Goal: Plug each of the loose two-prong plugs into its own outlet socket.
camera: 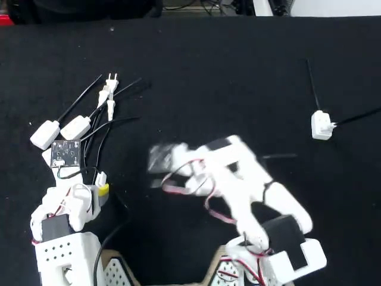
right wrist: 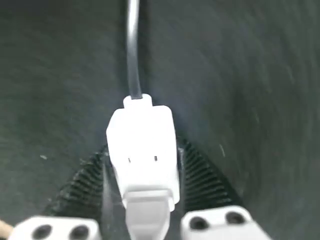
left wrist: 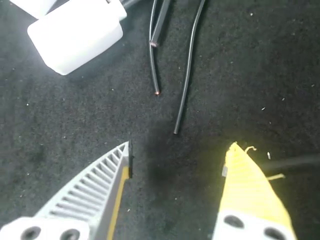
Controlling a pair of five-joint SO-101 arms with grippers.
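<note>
Plugging about half done.
The right pincer is clamped on a socket over the table; the left pincer gapes beside two other sockets. Loose plugs lie unplugged nearby; a far pair looks already joined.

A black cloth covers the whole table and lies flat. Its weave is flecked with pale lint specks, scattered here and there. Beyond the table's far edge, a small red object sits at the left corner of the high view. A tangle of dark cables lies near the middle, and a white panel stands toward the right. At the near edge, a tan board rests on the cloth.
</note>
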